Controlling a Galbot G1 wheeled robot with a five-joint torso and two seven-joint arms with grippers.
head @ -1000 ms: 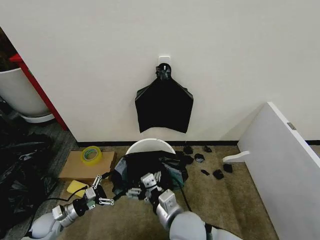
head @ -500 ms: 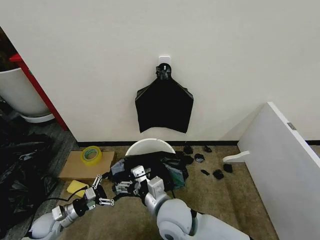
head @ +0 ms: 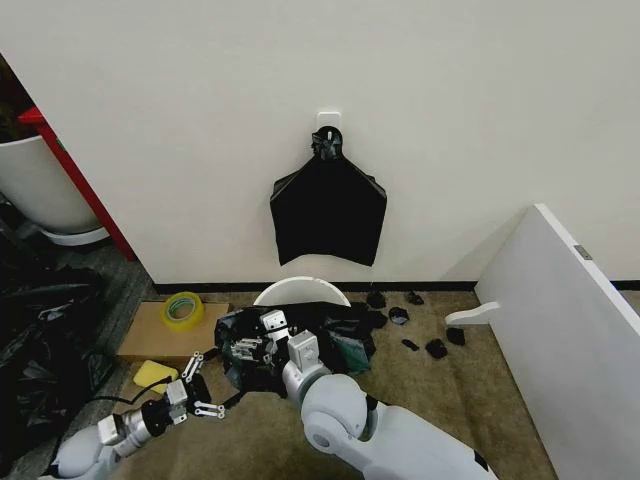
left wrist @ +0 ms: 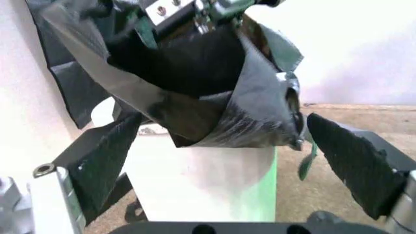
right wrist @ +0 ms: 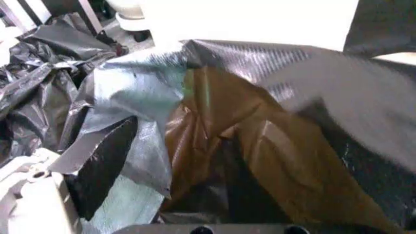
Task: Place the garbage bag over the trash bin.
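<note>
Head view, the robot facing a plain white wall [head: 480,110]. A tilted white board [head: 570,330] leans at the right over the brown carpet floor [head: 450,400]. A large white rounded pot [head: 35,190] stands at far left, above a heap of crumpled black plastic [head: 40,320]. On the wall, flat black bags [head: 328,210] hang bunched to a knot from a white hook.

The large, thin, glossy black plastic garbage bag [head: 330,335] lies crumpled over the mouth of the round white plastic trash bin [head: 300,293], which stands against the wall below the hanging bags; the bin's rear rim is bare, so the bag covers only the near part of the opening. In the left wrist view the bag [left wrist: 195,97] sags over the near rim of the bin [left wrist: 201,180], whose side shows a pale green tint.

The right gripper [head: 250,348] reaches across to the bag's left edge, its fingers pressed into the folds but wide open; the right wrist view shows bag film [right wrist: 215,136] gathered at the finger [right wrist: 104,165]. The left gripper [head: 200,385] hangs low, just left of the bag, its fingers [left wrist: 351,161] spread wide with nothing between them.

A flat brown cardboard sheet [head: 150,335] at left bears a yellow-green tape roll [head: 183,310]; a yellow pad [head: 152,376] lies beside it. Small black scraps [head: 435,348] dot the carpet at right.
</note>
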